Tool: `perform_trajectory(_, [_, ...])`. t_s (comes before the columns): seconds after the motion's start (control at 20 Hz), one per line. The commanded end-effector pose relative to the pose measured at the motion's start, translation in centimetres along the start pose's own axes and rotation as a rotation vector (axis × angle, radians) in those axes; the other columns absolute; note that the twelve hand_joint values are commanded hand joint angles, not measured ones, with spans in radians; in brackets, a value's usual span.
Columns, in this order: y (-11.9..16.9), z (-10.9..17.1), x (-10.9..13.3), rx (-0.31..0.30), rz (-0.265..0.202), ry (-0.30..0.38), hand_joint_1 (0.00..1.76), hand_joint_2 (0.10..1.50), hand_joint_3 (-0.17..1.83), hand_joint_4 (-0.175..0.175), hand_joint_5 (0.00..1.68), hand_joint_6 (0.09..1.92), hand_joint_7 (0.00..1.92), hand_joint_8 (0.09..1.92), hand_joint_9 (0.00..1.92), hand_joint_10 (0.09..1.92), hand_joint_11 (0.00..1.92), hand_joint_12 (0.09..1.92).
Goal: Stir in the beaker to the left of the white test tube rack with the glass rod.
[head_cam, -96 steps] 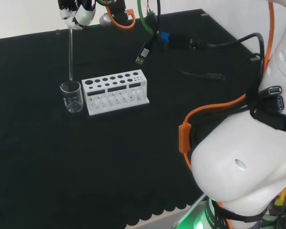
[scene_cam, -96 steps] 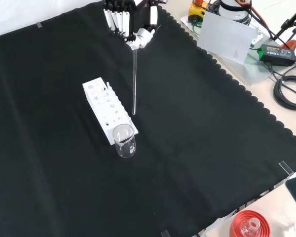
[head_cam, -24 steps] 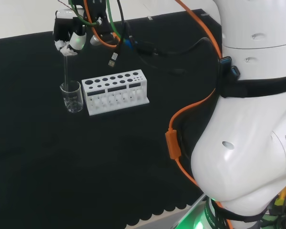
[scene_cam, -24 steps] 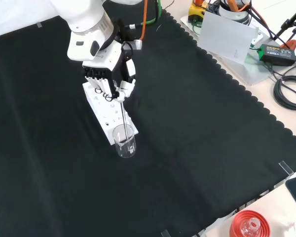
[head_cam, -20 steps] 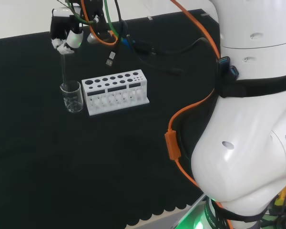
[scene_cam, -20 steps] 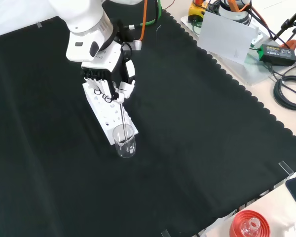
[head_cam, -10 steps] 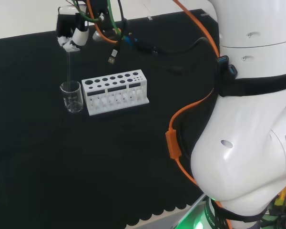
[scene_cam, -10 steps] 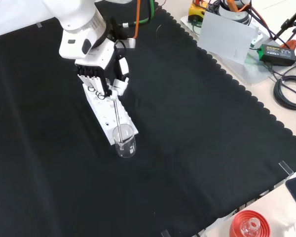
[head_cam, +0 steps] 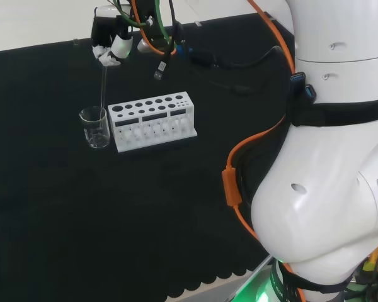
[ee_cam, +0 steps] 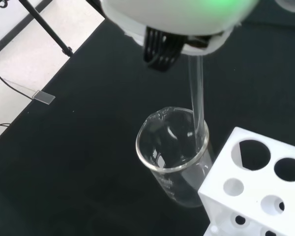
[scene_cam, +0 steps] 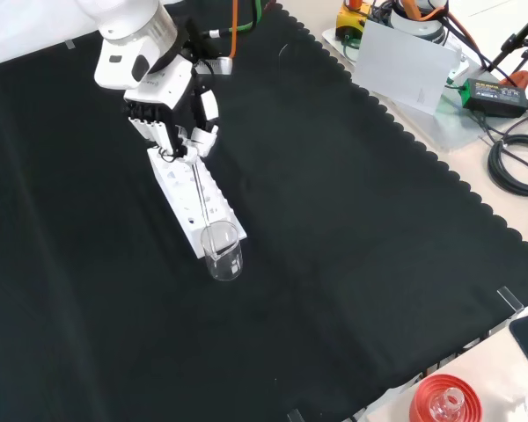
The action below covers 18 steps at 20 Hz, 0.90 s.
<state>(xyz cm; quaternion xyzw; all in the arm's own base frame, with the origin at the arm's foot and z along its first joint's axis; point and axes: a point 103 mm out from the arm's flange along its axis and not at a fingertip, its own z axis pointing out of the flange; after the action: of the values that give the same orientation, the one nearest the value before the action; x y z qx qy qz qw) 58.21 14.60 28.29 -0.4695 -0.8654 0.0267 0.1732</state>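
Your bench was covered with a black cloth (scene_cam: pixel 352 229) whose scalloped edge showed along the right of the front view. Past that edge lay a pale tabletop with a power brick (scene_cam: pixel 495 95), coiled black cables (scene_cam: pixel 515 163), and a red ribbed stand (scene_cam: pixel 444 400) at the bottom. On the cloth stood your white test tube rack (scene_cam: pixel 189 198) with a clear beaker (head_cam: pixel 96 126) at its left end in the head view. The hand (scene_cam: pixel 163 110) hung above the rack, its fingers curled around the top of the glass rod (head_cam: pixel 103 88). The rod slanted down from the fingers, and its lower tip sat inside the beaker, close to the wall nearest the rack in the wrist view.
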Motion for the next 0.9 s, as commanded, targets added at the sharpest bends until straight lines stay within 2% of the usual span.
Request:
perform_trajectory(0.05, [0.7,0.7,2.0,0.016,-0.019,-0.013,1.33,0.59,0.79,-0.175,1.17,0.71,1.41,0.68,1.69,0.47,1.54,0.75])
perform_trajectory(0.2, [0.0,0.3,2.9,0.014,-0.039,-0.014,1.33,0.59,0.79,-0.175,1.17,0.71,1.41,0.68,1.69,0.47,1.54,0.75])
perform_trajectory(0.45, [1.1,0.2,4.3,0.022,-0.051,-0.022,1.33,0.59,0.79,-0.175,1.17,0.71,1.41,0.68,1.69,0.47,1.54,0.75])
perform_trajectory(0.9, [2.4,-0.2,4.1,0.006,-0.04,-0.022,1.33,0.59,0.79,-0.175,1.17,0.71,1.41,0.68,1.69,0.47,1.54,0.75])
